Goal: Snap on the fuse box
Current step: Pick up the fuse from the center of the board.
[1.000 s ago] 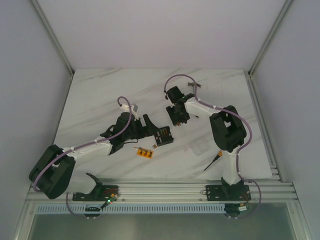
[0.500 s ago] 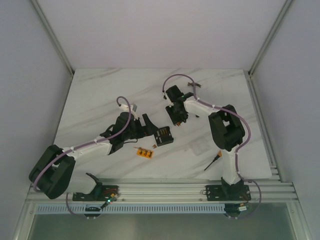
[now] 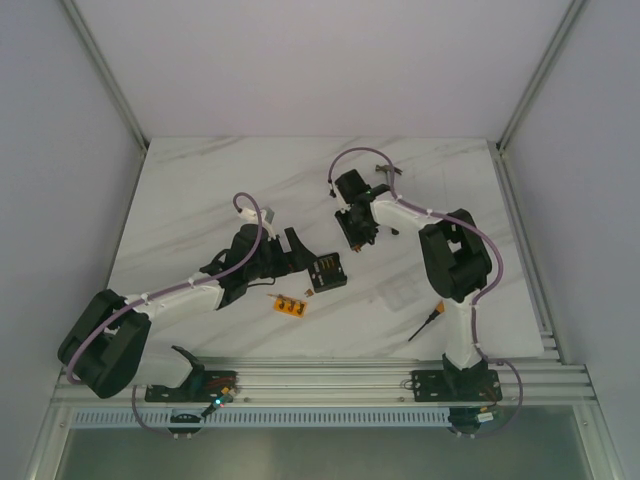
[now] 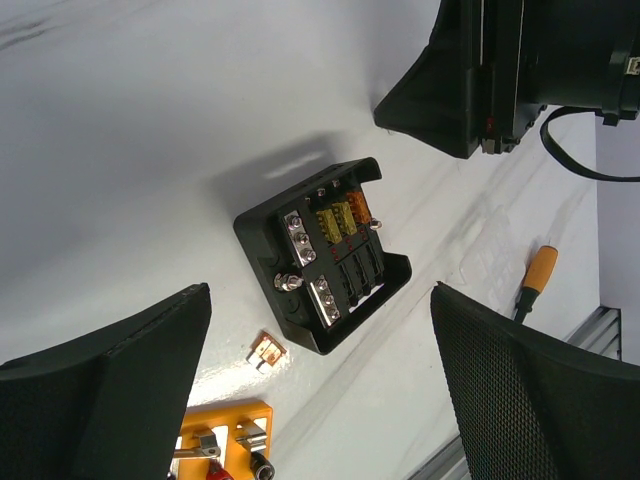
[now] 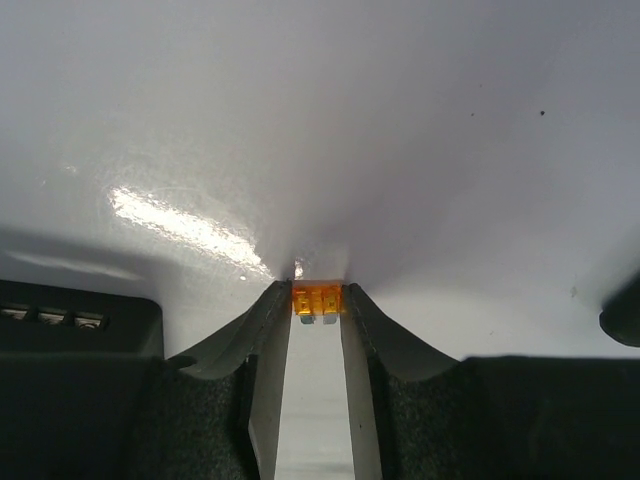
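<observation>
Down in the middle of the counter (image 3: pixel 200 190) the fuse box (image 3: pixel 328 272) lies flat, top face up, and nobody has hold of it. The left gripper (image 3: pixel 297 254) hangs just to its left with the jaws spread wide, clear of the box. In the left wrist view the box sits squarely between those two jaws. You can see two yellow fuses (image 4: pixel 335 222) seated in the far slots, while the dark slots nearer the camera stand open.

Over on the right, just beyond the box, the right gripper (image 5: pixel 316 302) is down at the counter surface. Its jaws are drawn in tight and pinched on a small orange fuse (image 5: pixel 316 296), one tip against each side.

A loose fuse (image 4: pixel 266 352) lies on the counter just beside the box's near corner. An orange strip (image 3: pixel 291 305) sits a little nearer to the arm bases. A screwdriver (image 3: pixel 428 322) with an orange handle lies near the right arm's base, well apart from the box.
</observation>
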